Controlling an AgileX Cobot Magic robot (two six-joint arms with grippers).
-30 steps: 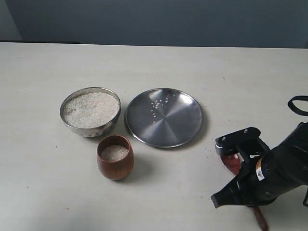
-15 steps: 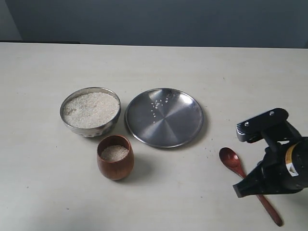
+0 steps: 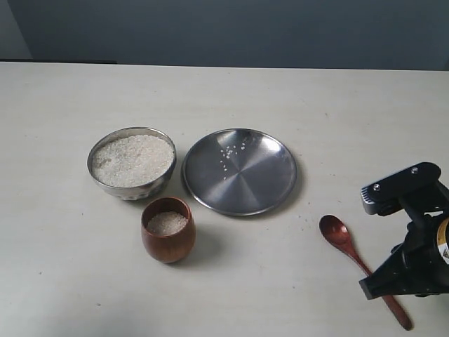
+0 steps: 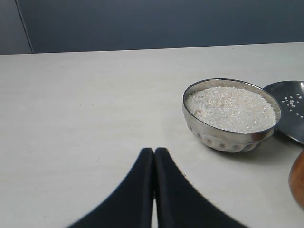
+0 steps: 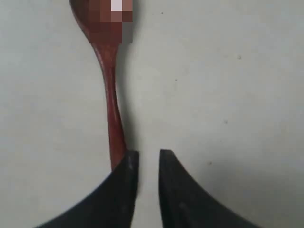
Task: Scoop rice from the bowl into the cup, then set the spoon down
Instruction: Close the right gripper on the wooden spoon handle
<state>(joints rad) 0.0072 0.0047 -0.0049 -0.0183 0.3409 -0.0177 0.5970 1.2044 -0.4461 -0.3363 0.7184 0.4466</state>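
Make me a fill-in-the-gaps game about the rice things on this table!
1. The wooden spoon lies flat on the ____.
2. A few loose grains sit on the flat steel ____.
3. The wooden cup has some white ____ inside.
4. The right pincer is open and holds ____.
Missing words: table; plate; rice; nothing.

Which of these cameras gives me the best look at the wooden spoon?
The exterior view: the spoon lies full length on the table, only part of its handle hidden. The right wrist view shows just the handle close up, the head blurred out. The left wrist view misses it.
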